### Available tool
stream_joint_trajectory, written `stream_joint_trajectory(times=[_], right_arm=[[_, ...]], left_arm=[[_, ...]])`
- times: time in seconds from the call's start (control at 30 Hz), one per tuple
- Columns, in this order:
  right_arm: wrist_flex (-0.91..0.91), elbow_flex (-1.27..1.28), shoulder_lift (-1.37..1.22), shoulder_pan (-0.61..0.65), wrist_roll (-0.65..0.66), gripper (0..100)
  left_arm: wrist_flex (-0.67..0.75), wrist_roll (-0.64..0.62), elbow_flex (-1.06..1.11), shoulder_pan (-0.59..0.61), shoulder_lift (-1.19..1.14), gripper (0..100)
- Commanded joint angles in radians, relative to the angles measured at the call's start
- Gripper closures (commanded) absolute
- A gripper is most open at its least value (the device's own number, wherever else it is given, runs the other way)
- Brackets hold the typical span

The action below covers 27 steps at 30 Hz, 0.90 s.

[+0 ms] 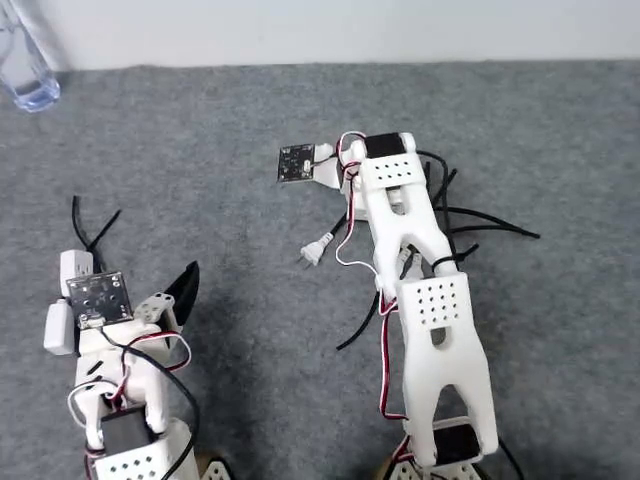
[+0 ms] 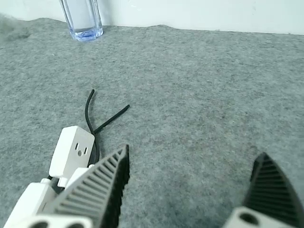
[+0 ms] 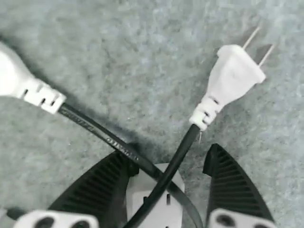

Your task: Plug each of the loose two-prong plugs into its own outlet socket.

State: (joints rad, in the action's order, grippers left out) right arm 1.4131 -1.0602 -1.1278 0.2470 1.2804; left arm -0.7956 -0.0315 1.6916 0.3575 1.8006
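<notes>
A white two-prong plug (image 3: 232, 73) lies on the grey carpet just beyond my open right gripper (image 3: 168, 152), prongs pointing away; the plug (image 1: 318, 250) left of the right arm (image 1: 400, 200) is the other one. The end of a second white plug (image 3: 14, 78) lies off to one side. Their black cables (image 3: 118, 145) cross over a white outlet socket (image 3: 154, 204) lying between the right fingers. My left gripper (image 2: 194, 154) is open over bare carpet at the near left (image 1: 178, 292). Two white outlet sockets (image 2: 73, 149) (image 2: 26, 209) lie beside it, also seen as sockets (image 1: 75, 265) (image 1: 58, 325).
A clear glass (image 2: 83, 19) stands at the far left by the wall (image 1: 25, 75). Loose black cables (image 1: 480, 225) spread to the right of the right arm, and a short black cable (image 2: 90, 109) curls behind the left sockets. Open carpet (image 1: 210, 170) lies between the arms.
</notes>
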Motion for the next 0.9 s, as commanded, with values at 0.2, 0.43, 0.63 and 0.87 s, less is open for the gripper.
stream_joint_trajectory(times=[0.2,0.43,0.63,0.87], right_arm=[[0.077,-0.173,-0.082,-0.033,-0.005,99.8],[0.101,-0.233,-0.085,-0.025,-0.008,99.0],[0.298,-0.493,-0.085,0.004,-0.009,99.0],[0.384,-0.62,-0.048,0.004,-0.089,99.0]], left_arm=[[0.0,0.006,-0.007,-0.011,0.017,62],[0.0,0.006,-0.007,-0.012,0.017,62],[0.0,0.008,-0.007,-0.012,0.014,62],[0.0,0.008,-0.007,-0.012,0.014,62]])
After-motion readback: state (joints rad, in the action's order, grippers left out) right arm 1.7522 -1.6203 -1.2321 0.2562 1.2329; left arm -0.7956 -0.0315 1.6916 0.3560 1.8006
